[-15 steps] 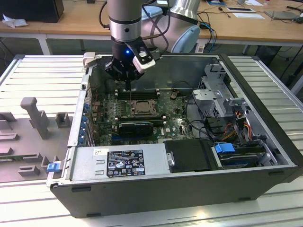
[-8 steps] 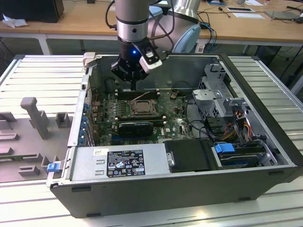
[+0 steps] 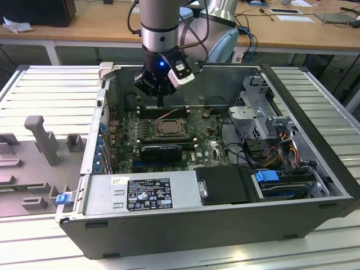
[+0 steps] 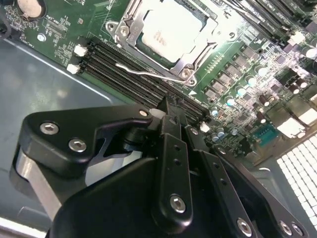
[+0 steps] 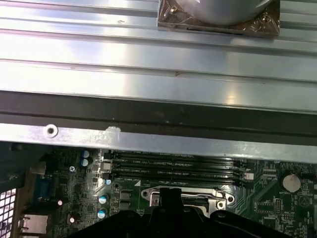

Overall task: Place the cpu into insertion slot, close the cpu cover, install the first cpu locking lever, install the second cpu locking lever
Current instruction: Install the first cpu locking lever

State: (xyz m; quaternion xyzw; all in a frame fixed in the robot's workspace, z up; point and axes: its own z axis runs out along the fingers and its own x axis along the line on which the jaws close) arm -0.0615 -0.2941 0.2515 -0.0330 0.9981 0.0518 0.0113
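In the exterior view the end effector point(image 3: 160, 101) hangs clenched and empty over the memory slots point(image 3: 163, 111), at 12 o'clock from the cpu point(image 3: 169, 128). In the second wrist view the cpu point(image 4: 168, 29) sits in the insertion slot point(image 4: 140, 48) with the cpu cover point(image 4: 184, 63) down around it. A wire lever point(image 4: 143, 72) sticks up and out over the memory slots. Faint print on the chip face is unreadable. At 6 o'clock, a black printed label point(image 3: 149, 194) on the power supply point(image 3: 180, 188) is too small to read.
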